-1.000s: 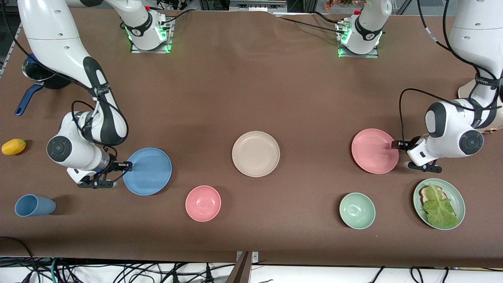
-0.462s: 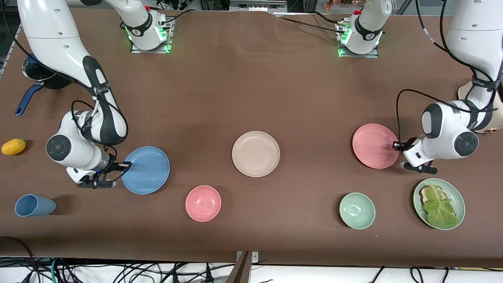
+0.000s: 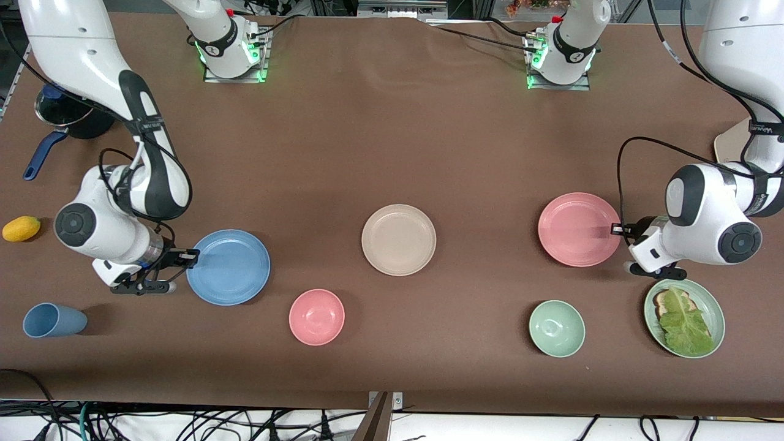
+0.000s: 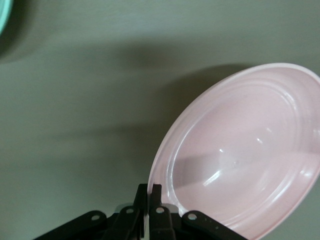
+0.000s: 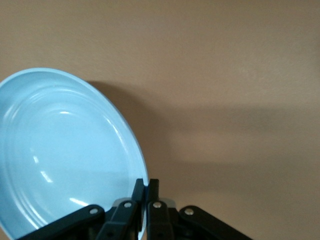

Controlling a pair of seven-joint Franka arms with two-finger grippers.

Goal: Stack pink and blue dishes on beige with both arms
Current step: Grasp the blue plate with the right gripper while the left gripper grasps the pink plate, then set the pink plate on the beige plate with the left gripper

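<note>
The beige plate (image 3: pixel 399 239) lies flat at the table's middle. Toward the left arm's end, the pink plate (image 3: pixel 579 229) is lifted off the table with my left gripper (image 3: pixel 617 229) shut on its rim; the left wrist view shows the pink plate (image 4: pixel 245 150) pinched between the fingers of that gripper (image 4: pixel 149 190). Toward the right arm's end, the blue plate (image 3: pixel 228 266) is raised, and my right gripper (image 3: pixel 191 257) is shut on its rim. In the right wrist view the blue plate (image 5: pixel 65 150) sits between the shut fingers of that gripper (image 5: pixel 148 185).
A small pink bowl (image 3: pixel 316 316) and a green bowl (image 3: pixel 557 328) sit nearer the camera. A green plate with bread and lettuce (image 3: pixel 684 316) lies below the left wrist. A blue cup (image 3: pixel 54 320), a lemon (image 3: pixel 21 228) and a dark pan (image 3: pixel 61 116) are at the right arm's end.
Both plates have come up off the table in the grippers. The pink plate shifted toward the beige plate, and the left wrist rose. The right wrist drew back slightly with the blue plate.
</note>
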